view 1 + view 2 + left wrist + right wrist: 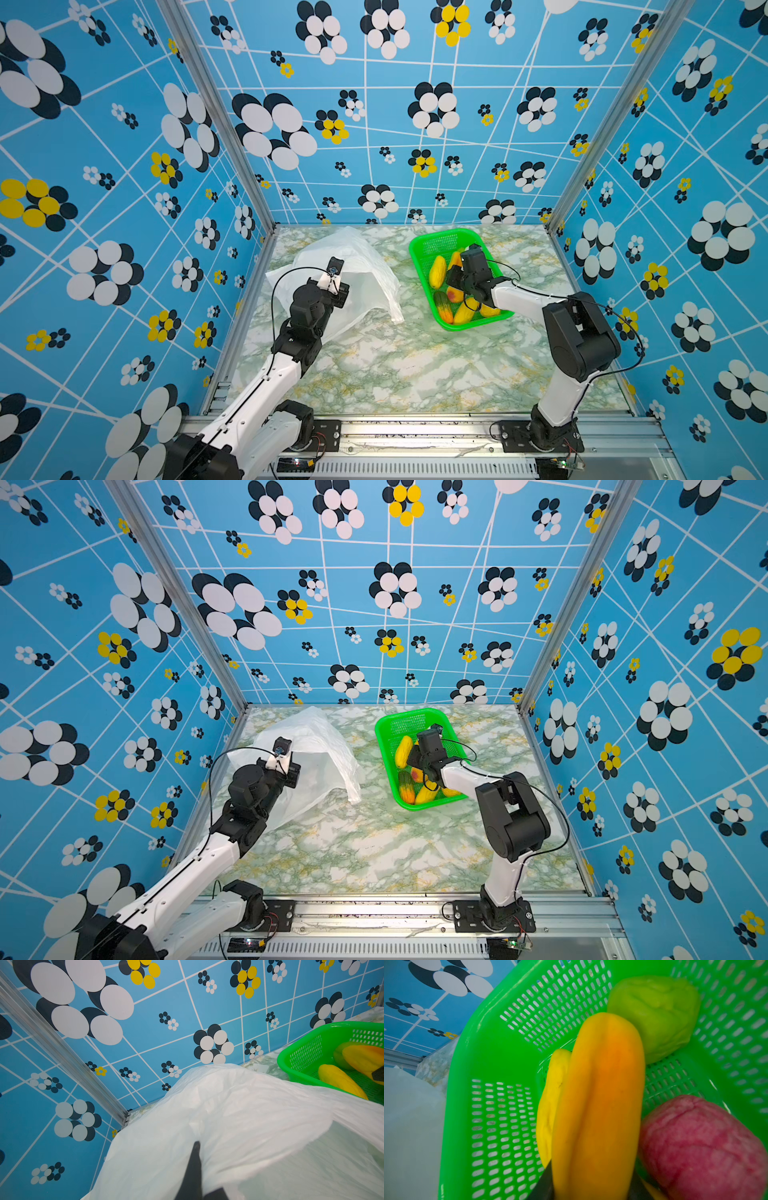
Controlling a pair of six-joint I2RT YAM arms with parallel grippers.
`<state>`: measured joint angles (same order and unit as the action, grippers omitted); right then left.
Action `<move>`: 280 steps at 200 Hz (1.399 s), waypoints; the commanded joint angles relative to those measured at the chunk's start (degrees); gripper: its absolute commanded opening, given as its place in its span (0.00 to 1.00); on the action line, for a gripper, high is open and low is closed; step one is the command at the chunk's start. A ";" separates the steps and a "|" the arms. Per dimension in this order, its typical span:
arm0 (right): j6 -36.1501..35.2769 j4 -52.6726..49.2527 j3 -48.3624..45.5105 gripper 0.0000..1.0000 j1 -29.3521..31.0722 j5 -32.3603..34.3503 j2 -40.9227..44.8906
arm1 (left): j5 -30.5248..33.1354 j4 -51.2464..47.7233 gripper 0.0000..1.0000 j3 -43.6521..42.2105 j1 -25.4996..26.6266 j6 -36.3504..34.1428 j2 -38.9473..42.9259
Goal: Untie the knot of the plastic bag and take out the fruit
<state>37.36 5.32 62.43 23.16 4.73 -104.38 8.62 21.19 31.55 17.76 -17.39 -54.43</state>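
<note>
While the bag [365,270] lies left of the basket [415,249], its film is pinched by the closed left gripper [196,1145]; a yellow fruit [600,1095] is clamped by the right gripper [591,1186] inside the basket.

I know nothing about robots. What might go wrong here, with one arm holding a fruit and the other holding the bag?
1. The right pincer seems to grip the long yellow-orange fruit near one end only, so the fruit may swivel or slip out above the green basket.
2. If it drops, it could hit the red fruit and bounce or roll.
3. The left pincer is shut on the thin bag, and the plastic might tear or slide free.
</note>
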 commanded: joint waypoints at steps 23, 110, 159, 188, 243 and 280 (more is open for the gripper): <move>1.13 -4.86 2.98 0.53 -0.42 -2.57 -4.37 | 0.61 1.27 0.00 -0.49 0.39 -0.02 -0.17; 0.39 -6.03 3.06 0.56 -0.57 -2.45 -1.55 | 0.76 1.19 0.01 0.20 0.39 -0.21 -0.67; -1.40 -7.48 -0.86 0.70 -0.57 -1.40 10.30 | 0.53 -2.25 0.47 1.76 0.36 0.17 1.64; -2.11 -8.39 -3.45 0.76 -0.57 0.02 17.99 | -0.19 -5.30 0.99 2.32 0.49 0.24 6.26; -2.54 -12.22 -8.28 0.97 -0.66 7.10 33.21 | 1.39 -10.56 0.99 -0.86 0.52 3.51 21.33; -2.65 -21.70 -7.36 0.99 -0.75 18.19 41.03 | 5.21 -7.65 0.99 -10.60 0.35 8.99 35.51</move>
<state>35.16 -8.03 54.81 22.46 13.02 -67.61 10.63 13.08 26.83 17.91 -12.97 -25.26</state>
